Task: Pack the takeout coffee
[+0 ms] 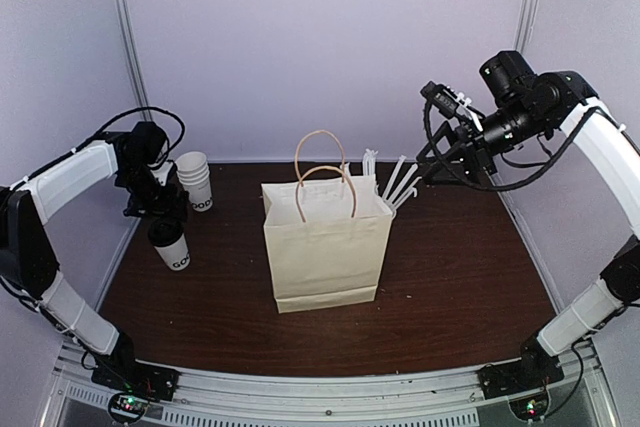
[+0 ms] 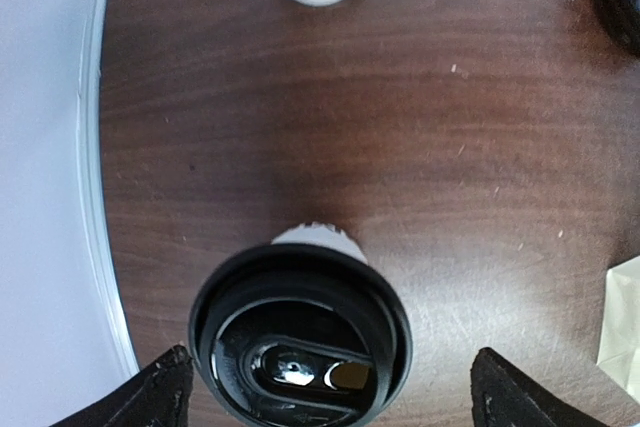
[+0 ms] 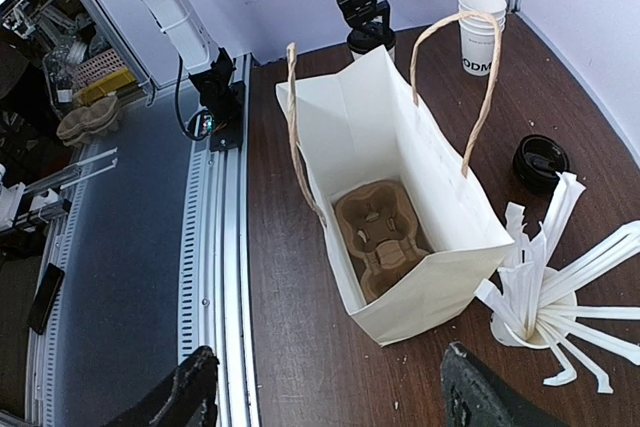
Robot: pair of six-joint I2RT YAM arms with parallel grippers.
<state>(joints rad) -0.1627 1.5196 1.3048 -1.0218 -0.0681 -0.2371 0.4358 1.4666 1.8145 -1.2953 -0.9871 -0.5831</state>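
Of the left hand (image 2: 330,387) only two finger ends (image 2: 155,392) are shown by its wrist camera, cut off at the lower edge; they are spread, one to each side of the takeout coffee (image 2: 300,337). The coffee's black dome lid is seen from above, and the white body is almost wholly hidden beneath it. Whether the left-side finger touches the lid's rim cannot be told; the other finger is plainly apart from it. From the top camera the coffee is seen upright on the table (image 1: 450,277) near the left edge, directly under the hand; its lid is partly covered and its lettering is cut short.

The right hand (image 3: 335,397) is likewise cropped to two tips, held wide apart and closed on nothing, raised above the table. Below it the paper bag (image 1: 325,247) is seen upright and open at the table's middle, well apart from the coffee. A cardboard cup carrier (image 3: 385,237) lies on the bag's floor, partly hidden by the near wall.

Beyond the coffee a stack of lidless cups (image 1: 196,179) is set near it, not touching. A loose black lid (image 3: 540,159) and a cup of straws (image 3: 525,322) are placed behind the bag, largely screened by it in the top view.
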